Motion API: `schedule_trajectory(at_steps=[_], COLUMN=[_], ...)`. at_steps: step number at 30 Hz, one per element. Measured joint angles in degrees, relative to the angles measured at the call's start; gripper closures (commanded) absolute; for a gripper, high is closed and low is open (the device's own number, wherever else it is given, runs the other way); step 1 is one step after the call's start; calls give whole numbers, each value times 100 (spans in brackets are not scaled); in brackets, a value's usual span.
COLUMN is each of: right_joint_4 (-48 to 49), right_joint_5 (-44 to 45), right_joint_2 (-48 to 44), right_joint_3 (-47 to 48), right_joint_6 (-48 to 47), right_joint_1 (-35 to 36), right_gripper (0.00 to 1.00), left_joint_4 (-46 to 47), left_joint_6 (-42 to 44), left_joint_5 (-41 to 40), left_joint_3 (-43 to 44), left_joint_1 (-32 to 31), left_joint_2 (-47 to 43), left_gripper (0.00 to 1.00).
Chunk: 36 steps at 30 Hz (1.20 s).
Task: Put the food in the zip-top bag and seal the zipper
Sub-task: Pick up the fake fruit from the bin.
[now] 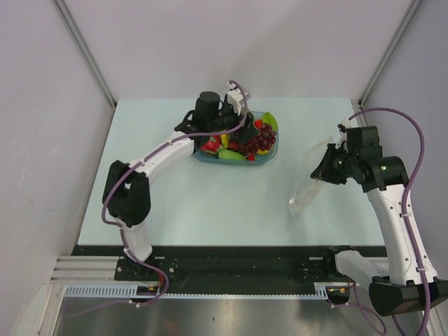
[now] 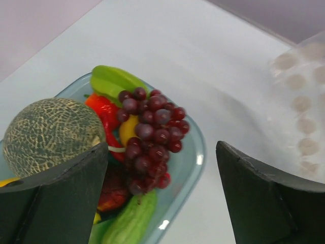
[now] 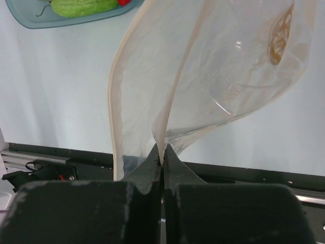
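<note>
Left tool (image 2: 161, 150): wide open, holding nothing, above grapes (image 2: 150, 137) and ball (image 2: 51, 134) in bowl (image 2: 198, 152), frame left.
Right tool (image 3: 163, 157): clamped on bag (image 3: 213, 76) edge, frame centre.
Risk: bag, held by one lip, may sag shut and block the ball.

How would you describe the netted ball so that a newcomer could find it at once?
Find the blue translucent plastic bowl far across the table. Among its toy fruit, near the dark red grapes, sits a grey-green ball. It alone has a matte, pale-netted skin.
</note>
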Motion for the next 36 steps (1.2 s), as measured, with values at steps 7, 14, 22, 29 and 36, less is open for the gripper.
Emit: schedule_trajectory(at_steps=[7,14,22,29,36], right_joint_4=[-20,212,636,876,942], right_joint_5=[201,249,254,94,59], right_joint_2=[197,863,1316,1526,1543], right_joint_3=[68,-72,-59,-57,-35], right_joint_6=[-15,70,155,251,260], right_joint_1=[15,96,544,645,669], right_gripper=[100,100,100,100,100], left_joint_4=[-531,-1145,-1550,-1722,-1956], left_joint_6=[942,1521,1733,1731,1786], left_joint_5=[-894,-1152,-1126,-1064,-1073], left_joint_3=[726,1054,1408,1456,1816], left_joint_1=[-120,-299,-492,-487,-505], left_joint_2=[1128,1488,1917,1939,2168], left_gripper=[7,5,5,3,24])
